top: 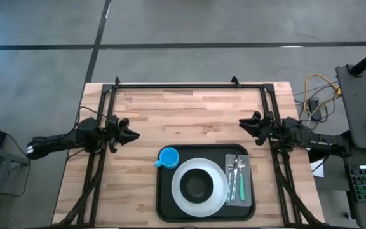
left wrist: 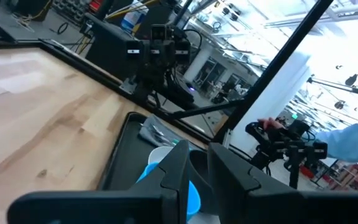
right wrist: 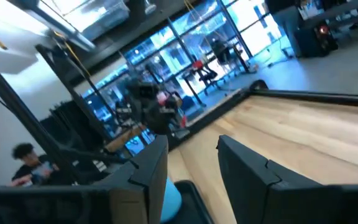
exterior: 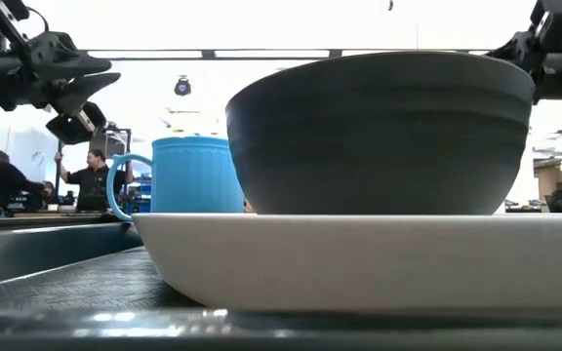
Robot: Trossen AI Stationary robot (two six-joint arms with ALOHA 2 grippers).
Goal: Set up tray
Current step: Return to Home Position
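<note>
The black tray (top: 162,198) lies at the table's near edge, right of centre. On it rest a white plate (top: 216,197) carrying a dark bowl (top: 197,184), a blue mug (top: 168,157) at its far left corner, and a grey napkin (top: 248,191) with cutlery (top: 235,170) along its right side. In the low view, the bowl (exterior: 379,132), the plate (exterior: 359,258) and the mug (exterior: 195,175) fill the picture. My left gripper (top: 134,134) hovers nearly closed left of the tray. My right gripper (top: 242,123) hovers open beyond the tray's far right corner.
A black metal frame (top: 189,85) runs along the table's far edge and down both sides. Bare wood (top: 189,114) lies between the grippers and beyond the tray. People (exterior: 91,175) stand in the room behind the table.
</note>
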